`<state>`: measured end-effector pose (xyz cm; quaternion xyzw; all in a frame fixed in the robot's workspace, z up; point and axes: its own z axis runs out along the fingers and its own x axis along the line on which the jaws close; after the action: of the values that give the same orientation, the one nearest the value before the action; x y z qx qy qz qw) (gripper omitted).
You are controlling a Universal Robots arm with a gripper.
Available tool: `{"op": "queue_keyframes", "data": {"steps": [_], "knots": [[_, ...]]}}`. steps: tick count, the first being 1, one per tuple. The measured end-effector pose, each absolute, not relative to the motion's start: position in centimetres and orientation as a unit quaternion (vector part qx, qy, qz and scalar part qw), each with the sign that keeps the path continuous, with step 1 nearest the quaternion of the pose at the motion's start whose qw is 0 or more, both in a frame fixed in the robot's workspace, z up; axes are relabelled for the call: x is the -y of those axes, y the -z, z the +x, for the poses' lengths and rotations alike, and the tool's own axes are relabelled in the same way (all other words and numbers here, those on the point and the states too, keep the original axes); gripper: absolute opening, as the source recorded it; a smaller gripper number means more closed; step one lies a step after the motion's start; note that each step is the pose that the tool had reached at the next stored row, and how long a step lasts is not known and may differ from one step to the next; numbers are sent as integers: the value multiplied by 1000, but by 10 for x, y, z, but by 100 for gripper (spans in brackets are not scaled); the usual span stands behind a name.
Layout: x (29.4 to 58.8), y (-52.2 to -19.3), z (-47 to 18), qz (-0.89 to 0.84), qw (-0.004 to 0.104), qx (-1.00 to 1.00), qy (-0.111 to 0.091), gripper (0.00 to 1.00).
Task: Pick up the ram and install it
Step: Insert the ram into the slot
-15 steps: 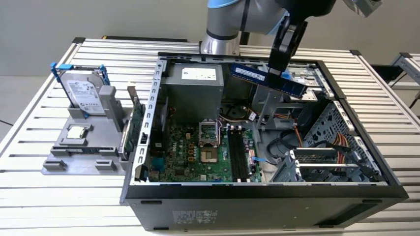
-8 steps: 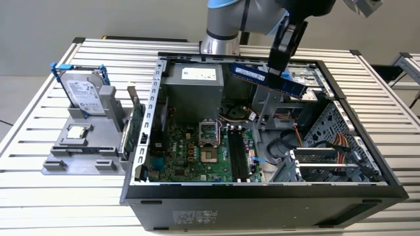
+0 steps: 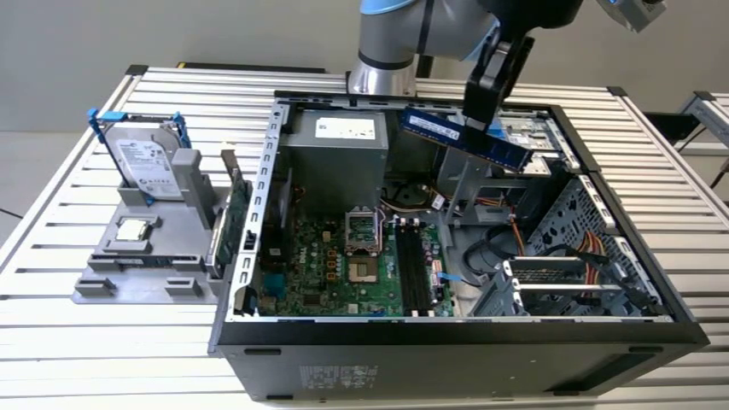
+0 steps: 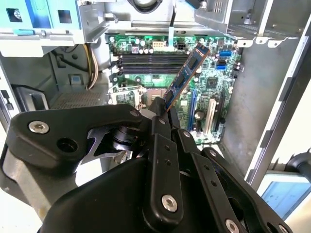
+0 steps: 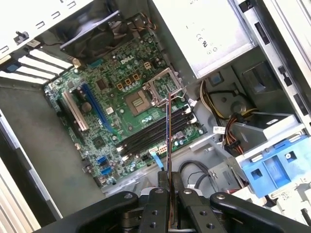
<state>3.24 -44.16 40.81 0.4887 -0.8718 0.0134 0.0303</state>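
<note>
Robotics lab or assembly test cell: slatted aluminium-profile bench point(image 3: 102, 342), robot arm point(image 3: 393, 43) rising at bench edge, opened computer case point(image 3: 456, 363), grey parts fixture point(image 3: 137, 278) holding hard drive point(image 3: 148, 162).

Slatted table point(image 3: 60, 198) bearing case point(image 3: 456, 357), grey holder point(image 3: 139, 284)

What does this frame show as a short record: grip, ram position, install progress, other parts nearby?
grip: gripper shut on the ram
ram position: in the air above the open computer case, tilted in the exterior view
install progress: ram not seated; memory slots on the motherboard lie below it
other parts: hard drive upright in a grey holder on the table, at the exterior view's left of the case
</note>
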Motion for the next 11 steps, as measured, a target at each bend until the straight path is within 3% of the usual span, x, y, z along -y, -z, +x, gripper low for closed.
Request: {"op": "queue_keyframes", "data": {"steps": [11], "knots": [[441, -408, 32, 487, 31, 873, -14, 0]]}}
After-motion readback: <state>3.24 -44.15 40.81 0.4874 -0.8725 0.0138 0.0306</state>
